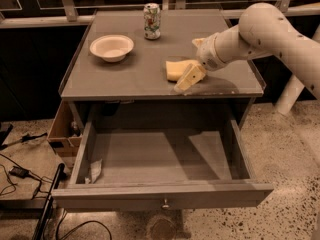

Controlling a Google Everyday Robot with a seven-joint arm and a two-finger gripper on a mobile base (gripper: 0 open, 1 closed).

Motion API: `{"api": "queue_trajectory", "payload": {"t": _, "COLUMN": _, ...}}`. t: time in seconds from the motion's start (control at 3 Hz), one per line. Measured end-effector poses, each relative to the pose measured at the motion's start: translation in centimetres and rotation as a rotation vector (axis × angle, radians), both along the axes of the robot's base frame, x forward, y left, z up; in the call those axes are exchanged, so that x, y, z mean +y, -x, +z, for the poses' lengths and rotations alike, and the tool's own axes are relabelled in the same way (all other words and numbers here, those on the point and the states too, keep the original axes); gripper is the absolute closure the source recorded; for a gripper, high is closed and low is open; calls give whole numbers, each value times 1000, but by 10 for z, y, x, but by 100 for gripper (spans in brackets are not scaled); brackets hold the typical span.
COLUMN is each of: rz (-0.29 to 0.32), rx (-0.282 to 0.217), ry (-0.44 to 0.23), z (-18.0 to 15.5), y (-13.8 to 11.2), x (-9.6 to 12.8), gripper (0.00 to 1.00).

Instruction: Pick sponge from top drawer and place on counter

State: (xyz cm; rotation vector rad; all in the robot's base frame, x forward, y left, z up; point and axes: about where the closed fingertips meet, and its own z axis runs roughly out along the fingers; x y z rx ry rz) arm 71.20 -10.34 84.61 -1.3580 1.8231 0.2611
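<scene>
The pale-yellow sponge (175, 69) lies flat on the grey counter (125, 79), near its front right part. My gripper (194, 60) hangs just right of the sponge, low over the counter. It is open: one cream finger (189, 78) rests at the sponge's near right corner and the other (198, 42) stands behind it. The top drawer (160, 156) is pulled fully out below the counter, its knob (164, 203) at the front. No sponge is in it.
A white bowl (111, 47) and a drink can (151, 20) stand at the back of the counter. A small crumpled pale scrap (95, 170) lies in the drawer's front left corner. A cardboard box (64, 129) and cables (20, 173) sit on the floor at left.
</scene>
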Motion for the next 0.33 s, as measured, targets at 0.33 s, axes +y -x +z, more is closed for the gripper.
{"api": "queue_trajectory", "payload": {"t": 0.33, "rz": 0, "rx": 0, "ry": 0, "z": 0, "y": 0, "x": 0, "gripper": 0}}
